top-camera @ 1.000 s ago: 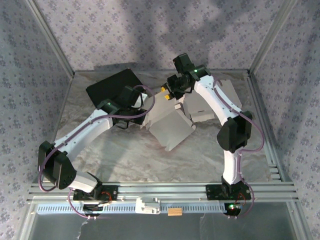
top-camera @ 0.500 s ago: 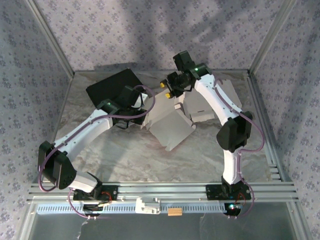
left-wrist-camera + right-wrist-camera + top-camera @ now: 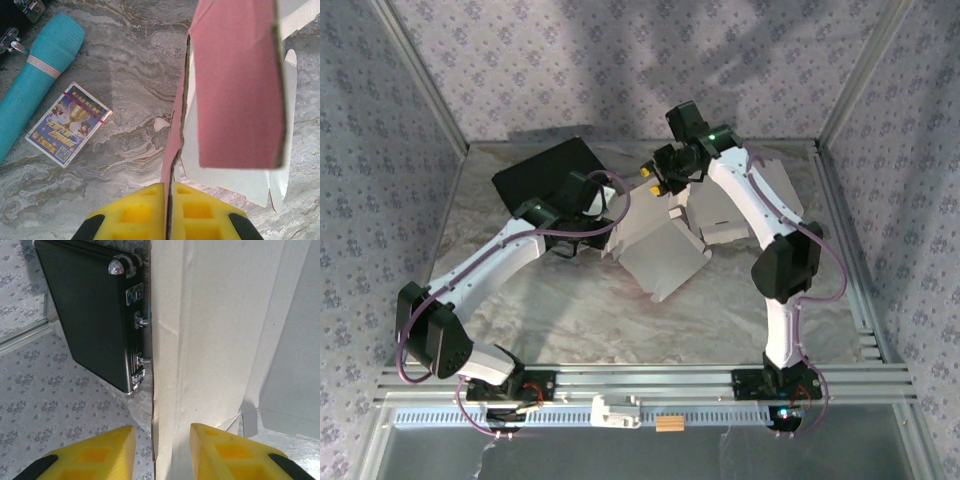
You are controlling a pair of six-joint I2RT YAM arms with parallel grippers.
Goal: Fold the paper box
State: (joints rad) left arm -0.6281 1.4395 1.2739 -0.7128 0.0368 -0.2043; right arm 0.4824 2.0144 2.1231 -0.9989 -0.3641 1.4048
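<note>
**Left fingers pinch the box wall, right fingers stand open at a flap**

The room is a booth with walls covered in a pale lilac flower pattern, and metal posts stand in its corners. The worktop is a grey marbled sheet. Along its near edge runs a ribbed aluminium rail, which carries both arm bases.

The paper box stands half folded in the middle of the worktop, between the two arms. It is white outside and, in the left wrist view, pink on one panel. Behind it on the left lies a black case with metal latches. On the right, more white cardboard lies partly under the right arm. In the left wrist view a teal cylinder and a small printed card lie just beside each other on the marbled sheet, apart from the box.

The left fingers are closed on the thin edge of an upright box panel, with the yellow pads pressed on both sides of it. The right fingers are apart at the far side of the box. The edge of a white flap stands between them, and a gap shows between the flap and the left pad.

Compared with one second ago, the right wrist has gone slightly toward the back wall, and its elbow has shifted a little to the left. The left arm, the box and the case lie as they did then.
</note>
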